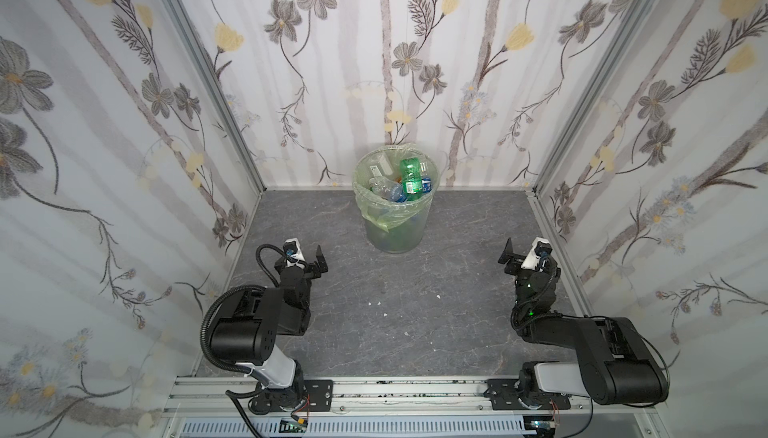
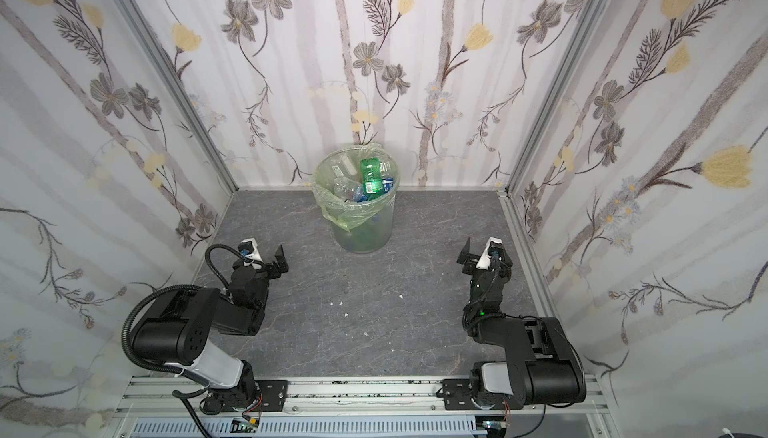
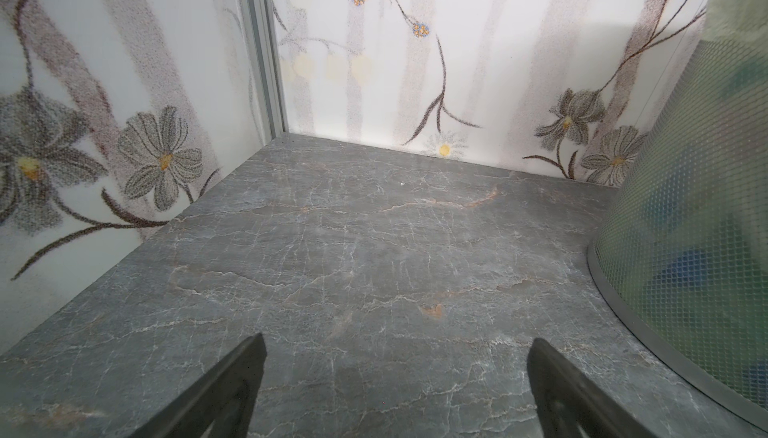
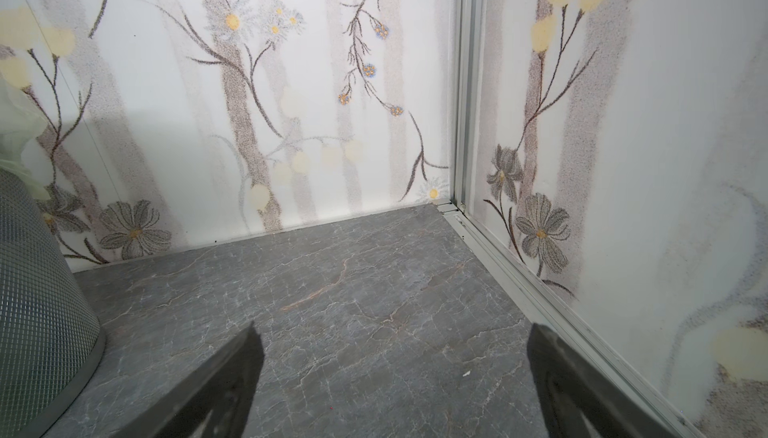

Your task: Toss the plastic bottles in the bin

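Top views, enclosure: three upright panels of white wallpaper printed with grey and yellow flowers (image 1: 374,40) close off the back and both sides. Aluminium posts join them at the corners.
Tabletop: a flat dark-grey slab with pale marble veining (image 1: 415,323). A silver aluminium rail (image 1: 415,390) runs along its near edge.
Arms: the black left arm (image 1: 249,323) and black right arm (image 1: 602,352) are mounted at opposite ends of the rail. Each is folded low and stands well apart from the bin.
Bin: the round pale mesh-walled bin (image 1: 395,236) stands upright at the back centre of the tabletop, near the rear panel, in both top views (image 2: 361,236). A translucent light-green plastic bag (image 1: 376,215) lines it and folds over the rim. Each wrist view catches its mesh wall at the frame edge (image 3: 685,207) (image 4: 37,290).
Left gripper: the left gripper (image 3: 397,344) has its jaws spread wide and grips nothing. It sits low over the tabletop and faces the rear left corner, with the bin's base just beside it.
Right gripper: the right gripper (image 4: 394,330) also has its jaws wide apart and grips nothing. It faces the rear right corner.
Bottles: the plastic bottles (image 1: 392,192) lie piled inside the bin, close to the rim. A green bottle (image 1: 411,176) lies uppermost, with clear blue-labelled ones beside it. Blurred blue and green patches behind the mesh in the left wrist view are probably more bottles, but this cannot be confirmed.
Scraps: a few small white scraps (image 1: 378,303) lie on the tabletop between the arms.
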`<state>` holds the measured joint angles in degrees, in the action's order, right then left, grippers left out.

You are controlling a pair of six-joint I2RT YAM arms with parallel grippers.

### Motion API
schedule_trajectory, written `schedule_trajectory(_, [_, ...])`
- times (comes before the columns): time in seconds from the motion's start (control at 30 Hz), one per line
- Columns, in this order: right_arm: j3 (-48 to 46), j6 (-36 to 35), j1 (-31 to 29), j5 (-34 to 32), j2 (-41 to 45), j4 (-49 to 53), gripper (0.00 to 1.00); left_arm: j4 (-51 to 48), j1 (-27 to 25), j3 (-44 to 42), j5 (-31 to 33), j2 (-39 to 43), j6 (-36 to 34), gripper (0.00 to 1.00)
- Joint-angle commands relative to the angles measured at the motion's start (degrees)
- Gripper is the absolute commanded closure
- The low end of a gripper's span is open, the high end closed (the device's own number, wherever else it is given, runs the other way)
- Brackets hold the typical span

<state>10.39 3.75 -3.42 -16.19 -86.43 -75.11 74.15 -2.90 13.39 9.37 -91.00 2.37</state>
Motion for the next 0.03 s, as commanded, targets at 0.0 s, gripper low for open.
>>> schedule_trajectory(0.0, [0.3, -0.8, 0.0, 0.9, -0.1, -1.7, 0.00, 3.1, 0.1, 0.3, -0.2, 0.0, 0.4, 0.00])
